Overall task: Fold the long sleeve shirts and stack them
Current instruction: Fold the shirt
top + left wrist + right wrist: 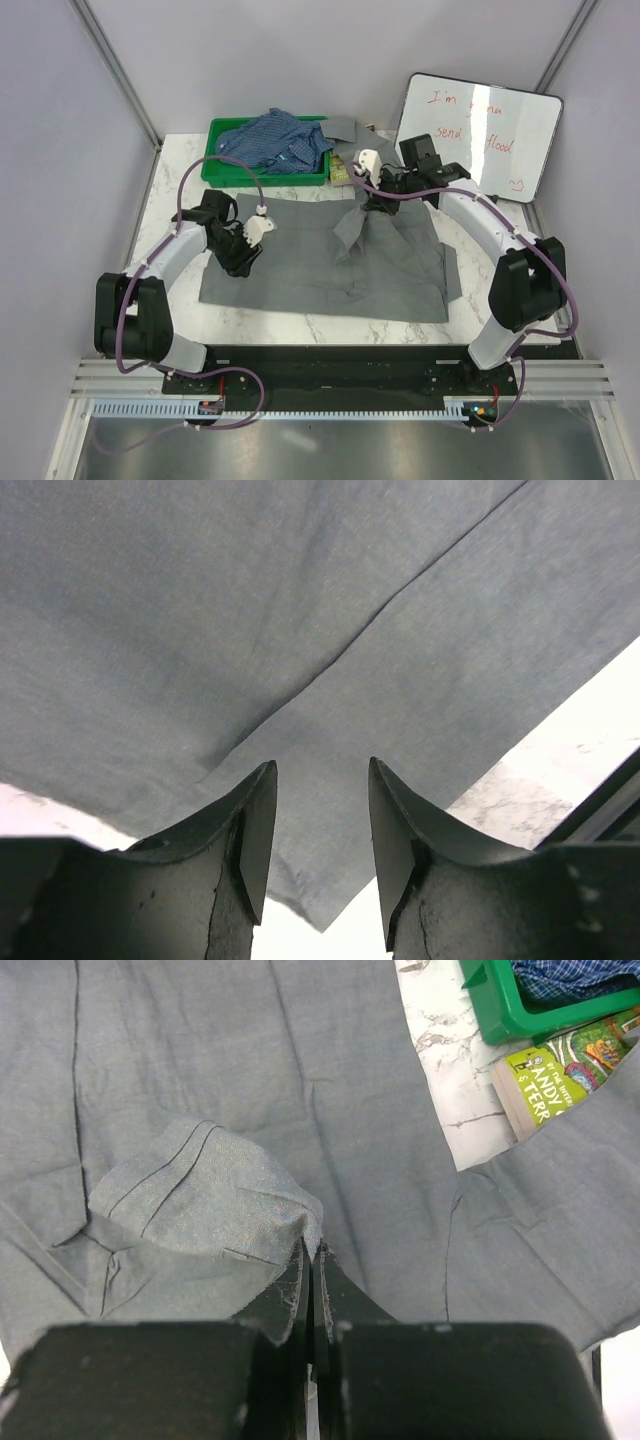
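Jaws of right gripper (310,1260) pressed together on a raised fold of the grey shirt (300,270), toward its far right. Left gripper (320,815) jaws apart, low over the shirt's left edge. Shirt spread mid-table (330,326). Blue checked shirt (275,140) bunched in green bin (225,178) at far edge, book (560,1065) just beside it.
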Tool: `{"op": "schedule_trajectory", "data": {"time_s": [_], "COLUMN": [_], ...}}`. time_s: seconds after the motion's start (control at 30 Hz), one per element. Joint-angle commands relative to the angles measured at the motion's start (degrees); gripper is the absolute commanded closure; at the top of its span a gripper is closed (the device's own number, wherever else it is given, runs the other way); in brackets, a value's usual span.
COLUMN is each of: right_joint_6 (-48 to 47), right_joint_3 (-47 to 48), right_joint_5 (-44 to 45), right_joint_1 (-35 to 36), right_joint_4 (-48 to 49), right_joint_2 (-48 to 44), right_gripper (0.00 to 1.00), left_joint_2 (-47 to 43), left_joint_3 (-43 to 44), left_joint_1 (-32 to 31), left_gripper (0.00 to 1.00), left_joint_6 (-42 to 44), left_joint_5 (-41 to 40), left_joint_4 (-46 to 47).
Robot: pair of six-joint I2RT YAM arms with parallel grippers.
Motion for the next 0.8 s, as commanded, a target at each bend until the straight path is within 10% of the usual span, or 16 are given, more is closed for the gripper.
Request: {"op": "schedule_trajectory", "data": {"time_s": [0.0, 0.23, 0.5, 0.77], "right_joint_6": [0.4, 5.5, 7.8, 7.5], "right_joint_3": [0.5, 0.9, 2.7, 3.3], "right_joint_5": [-0.8, -3.6, -5.3, -5.8], "right_joint_1": [0.3, -0.3, -1.2, -1.4], "right_joint_4": [3.6, 3.6, 2.4, 1.6], "right_joint_2": [1.5, 4.6, 5.7, 5.5], "right_gripper": [0.99, 0.98, 0.96, 0.96], "left_joint_2": [-1.5, -2.9, -7.4, 6.1], "left_joint_3": [2.9, 4.5, -8.1, -2.1], "left_joint_1": [0.2, -4.6, -20.8, -27.6], "left_gripper": [0.51, 0.18, 0.16, 0.15], "left_joint_6": [-7.7, -28.1, -39.1, -38.3], "left_joint_5": [6.7, 24.4, 12.3, 7.5], "left_joint_4": [0.7, 9.0, 43.1, 52.2]}}
